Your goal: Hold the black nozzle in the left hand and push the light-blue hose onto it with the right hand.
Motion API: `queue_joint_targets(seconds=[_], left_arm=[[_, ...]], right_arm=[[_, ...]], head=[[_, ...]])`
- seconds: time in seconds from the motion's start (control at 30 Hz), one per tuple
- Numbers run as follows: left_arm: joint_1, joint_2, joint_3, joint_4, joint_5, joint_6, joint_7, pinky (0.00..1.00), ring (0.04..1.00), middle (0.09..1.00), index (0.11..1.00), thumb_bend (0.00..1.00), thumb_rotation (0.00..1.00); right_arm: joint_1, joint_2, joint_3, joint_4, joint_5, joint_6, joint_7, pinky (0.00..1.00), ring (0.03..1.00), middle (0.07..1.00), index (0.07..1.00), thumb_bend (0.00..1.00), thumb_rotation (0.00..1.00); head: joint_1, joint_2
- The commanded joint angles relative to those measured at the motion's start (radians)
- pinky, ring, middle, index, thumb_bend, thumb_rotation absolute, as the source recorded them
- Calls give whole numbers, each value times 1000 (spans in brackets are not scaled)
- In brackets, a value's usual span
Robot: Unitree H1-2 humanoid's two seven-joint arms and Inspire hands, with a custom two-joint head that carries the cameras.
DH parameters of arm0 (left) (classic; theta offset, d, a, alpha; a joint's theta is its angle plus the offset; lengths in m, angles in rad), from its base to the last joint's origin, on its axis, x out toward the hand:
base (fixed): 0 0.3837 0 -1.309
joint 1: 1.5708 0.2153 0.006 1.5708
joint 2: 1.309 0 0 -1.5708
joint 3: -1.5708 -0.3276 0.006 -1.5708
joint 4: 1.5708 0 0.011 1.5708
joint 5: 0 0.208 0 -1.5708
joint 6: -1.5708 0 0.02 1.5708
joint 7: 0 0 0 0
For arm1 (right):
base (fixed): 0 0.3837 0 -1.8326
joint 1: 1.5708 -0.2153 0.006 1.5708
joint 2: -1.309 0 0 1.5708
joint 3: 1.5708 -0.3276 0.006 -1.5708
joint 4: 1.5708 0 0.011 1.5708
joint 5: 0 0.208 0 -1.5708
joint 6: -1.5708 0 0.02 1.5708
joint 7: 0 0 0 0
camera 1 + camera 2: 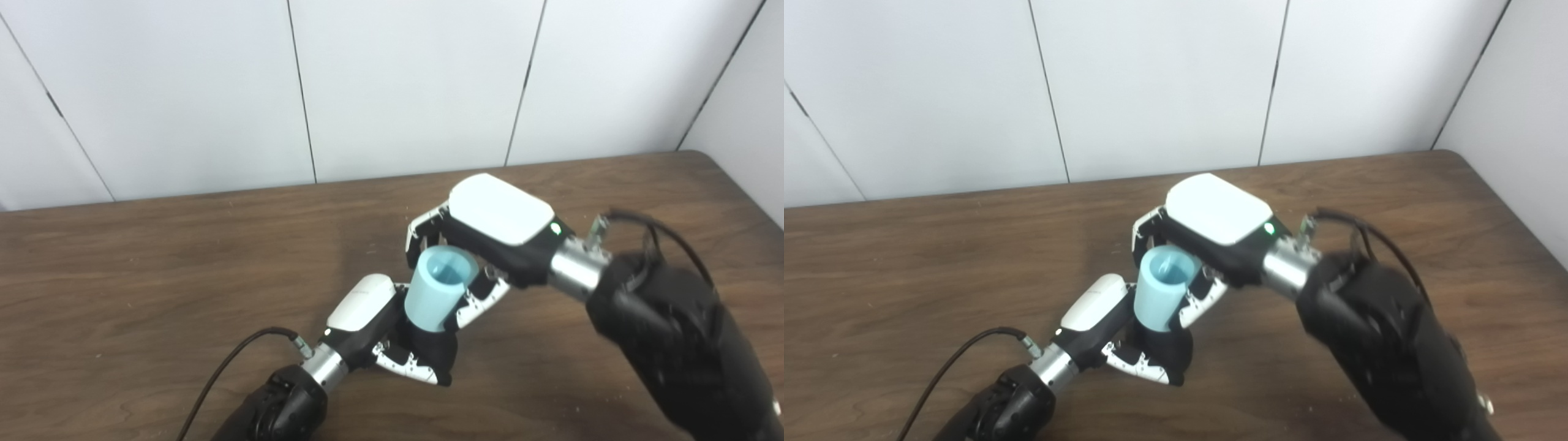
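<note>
The left hand (392, 331) is closed around the black nozzle (432, 349), low over the table (153, 275). The light-blue hose (441, 288) stands upright on the nozzle, gripped by the right hand (484, 239) from the right.

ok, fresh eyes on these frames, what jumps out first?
The short light-blue hose, open end up, mid-table between both hands. The right hand wraps it from the right; the left hand grips the black nozzle right beneath it. All else is bare dark wooden table and white wall panels.
</note>
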Motion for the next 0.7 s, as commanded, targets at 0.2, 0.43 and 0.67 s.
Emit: queue_joint_targets(seconds=[0.2,0.43,0.67], left_arm=[[63,60,-37,69,96,84,-102,301,281,325,471,512,85],[62,59,-37,60,94,96,-110,309,285,327,471,512,85],[63,56,-40,60,96,97,-108,306,284,326,471,512,85]], right_arm=[[31,-7,12,26,-25,-166,-81,251,317,415,520,523,0],[54,9,57,97,-61,-220,-100,211,281,397,516,522,0],[5,24,102,141,-74,-184,-35,227,299,414,517,523,0]], head=[[0,4],[4,7],[4,6]])
